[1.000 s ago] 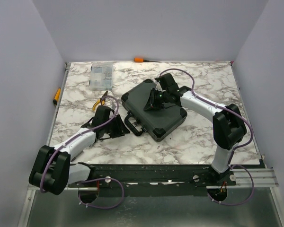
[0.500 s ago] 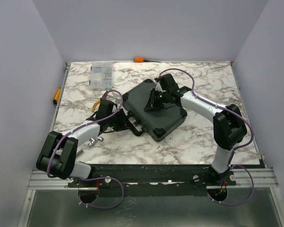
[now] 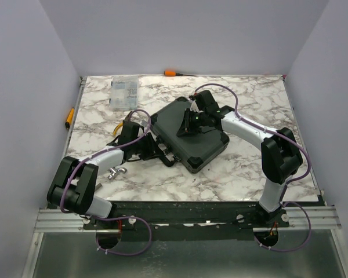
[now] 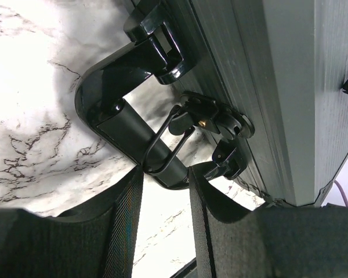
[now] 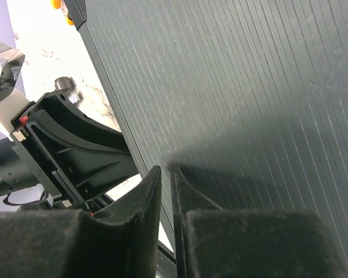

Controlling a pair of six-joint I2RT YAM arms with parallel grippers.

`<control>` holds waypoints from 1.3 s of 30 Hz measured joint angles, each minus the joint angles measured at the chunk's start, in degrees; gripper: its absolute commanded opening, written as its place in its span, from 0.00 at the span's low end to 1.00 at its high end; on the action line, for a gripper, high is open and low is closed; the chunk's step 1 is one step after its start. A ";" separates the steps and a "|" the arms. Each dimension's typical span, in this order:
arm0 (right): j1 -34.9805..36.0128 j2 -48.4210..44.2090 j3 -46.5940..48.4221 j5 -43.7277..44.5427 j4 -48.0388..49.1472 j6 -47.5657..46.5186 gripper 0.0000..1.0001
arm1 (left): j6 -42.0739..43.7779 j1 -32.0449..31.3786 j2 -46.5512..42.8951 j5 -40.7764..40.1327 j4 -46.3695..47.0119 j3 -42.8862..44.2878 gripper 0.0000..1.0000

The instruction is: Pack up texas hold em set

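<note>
The black briefcase (image 3: 188, 136) lies closed on the marble table, its ribbed lid (image 5: 249, 87) facing up. Chips, cards, triangles and buttons are out of view. My left gripper (image 3: 149, 149) is open at the case's near-left side. Its tips (image 4: 165, 174) sit against the black handle (image 4: 116, 116), beside a latch (image 4: 214, 119) with a wire loop. My right gripper (image 3: 187, 126) is shut and empty, its tips (image 5: 167, 171) resting on the lid near its left edge.
A clear organiser box (image 3: 123, 92) stands at the back left. Yellow-handled pliers (image 3: 123, 124) lie just behind my left gripper. An orange-handled tool (image 3: 171, 73) lies at the back edge and another (image 3: 69, 117) off the left edge.
My left arm has swung right and forward, bringing its gripper up to the briefcase handle. The right gripper has stayed on the lid.
</note>
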 measured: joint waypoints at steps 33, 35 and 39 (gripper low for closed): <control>0.26 0.04 0.24 0.22 -0.72 0.00 0.13 | -0.17 0.42 4.37 1.95 0.39 1.20 0.24; 0.26 0.15 0.46 0.20 -0.96 0.02 0.13 | -0.17 0.37 4.35 2.16 0.90 1.53 0.23; 0.26 0.48 0.96 0.20 -1.53 0.00 0.13 | -0.22 0.37 4.33 2.21 1.75 1.84 0.09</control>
